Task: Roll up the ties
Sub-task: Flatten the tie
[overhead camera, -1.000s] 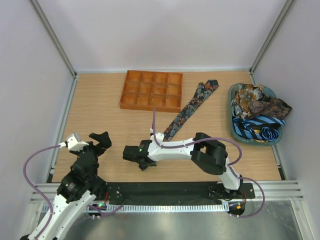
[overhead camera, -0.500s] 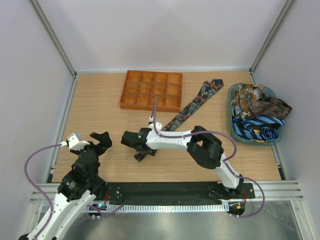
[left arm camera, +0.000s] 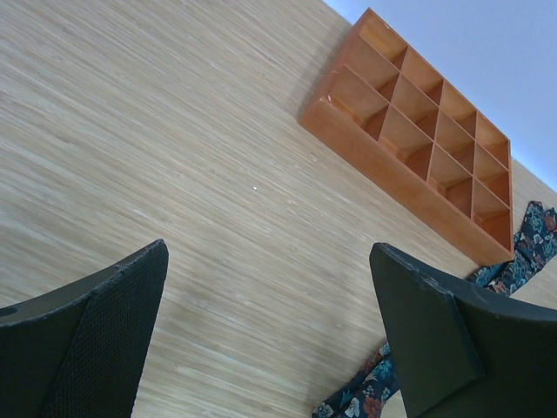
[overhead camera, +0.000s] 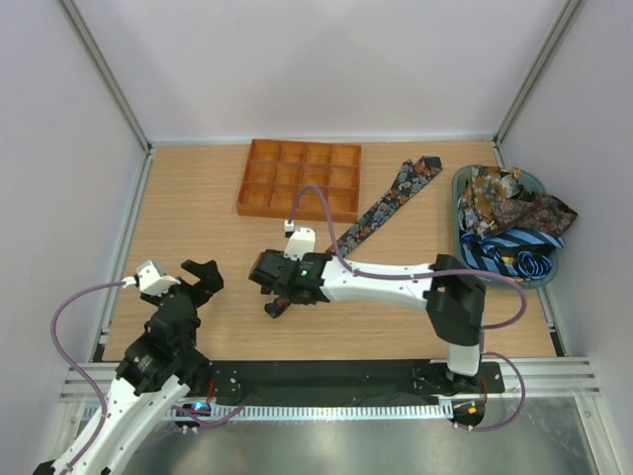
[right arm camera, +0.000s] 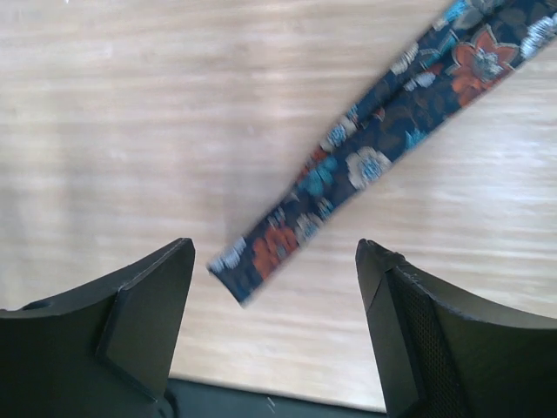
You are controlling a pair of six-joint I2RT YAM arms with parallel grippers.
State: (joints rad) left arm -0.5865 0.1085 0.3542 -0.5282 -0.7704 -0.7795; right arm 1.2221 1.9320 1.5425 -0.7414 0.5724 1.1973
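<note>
R pincer (right arm camera: 274,251) open; floral tie (right arm camera: 348,170) narrow end flat betw jaws.

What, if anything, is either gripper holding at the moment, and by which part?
Nothing is held. The right gripper is open over the narrow end of the floral tie, which lies on the table; the left gripper is open over bare wood.

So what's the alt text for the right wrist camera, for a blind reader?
A dark floral tie lies diagonally on a pale wooden table, its narrow end nearest the camera. Two black jaws stand open either side of that end, gripping nothing.
</note>
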